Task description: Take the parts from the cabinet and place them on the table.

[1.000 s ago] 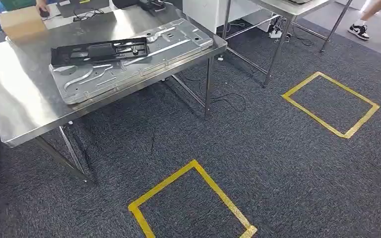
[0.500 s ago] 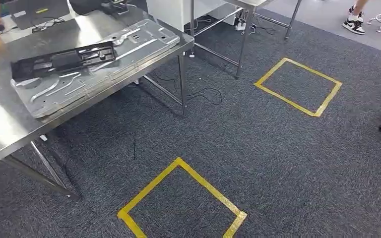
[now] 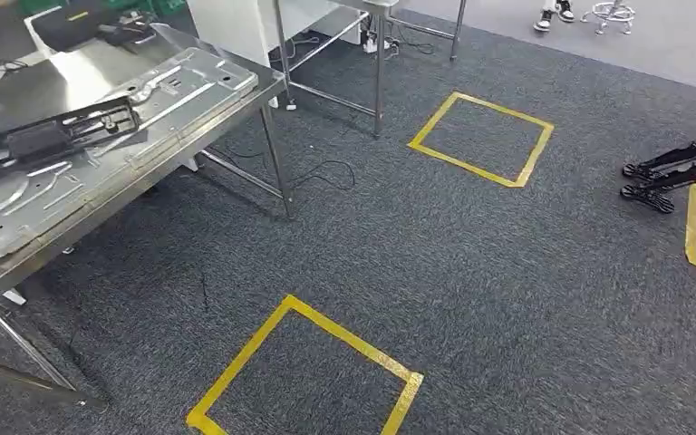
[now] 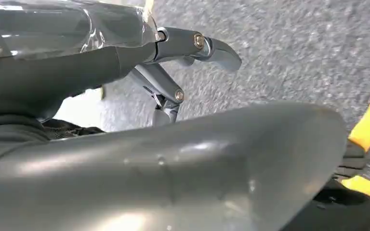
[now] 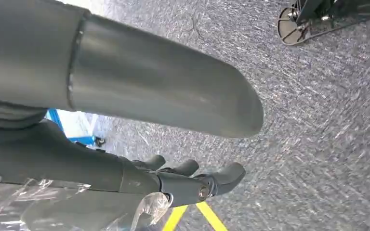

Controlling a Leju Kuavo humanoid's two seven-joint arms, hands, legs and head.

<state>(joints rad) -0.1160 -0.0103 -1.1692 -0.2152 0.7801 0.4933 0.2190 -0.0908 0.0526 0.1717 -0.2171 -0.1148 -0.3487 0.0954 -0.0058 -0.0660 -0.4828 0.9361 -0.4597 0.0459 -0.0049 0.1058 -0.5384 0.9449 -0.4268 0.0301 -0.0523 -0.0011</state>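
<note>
Each robot hand, left (image 4: 183, 62) and right (image 5: 192, 180), hangs over carpet with fingers loosely apart, holding nothing. A black bracket (image 3: 50, 136) lies on a metal panel (image 3: 118, 136) on the table (image 3: 18, 267); any remaining parts apparently need fetching.

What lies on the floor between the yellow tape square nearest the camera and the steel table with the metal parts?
In the head view, bare grey carpet with one thin dark cable lies between the near tape square and the steel table.

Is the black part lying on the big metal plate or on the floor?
On the plate. The black part lies flat on the metal plate, which rests on the steel table.
</note>
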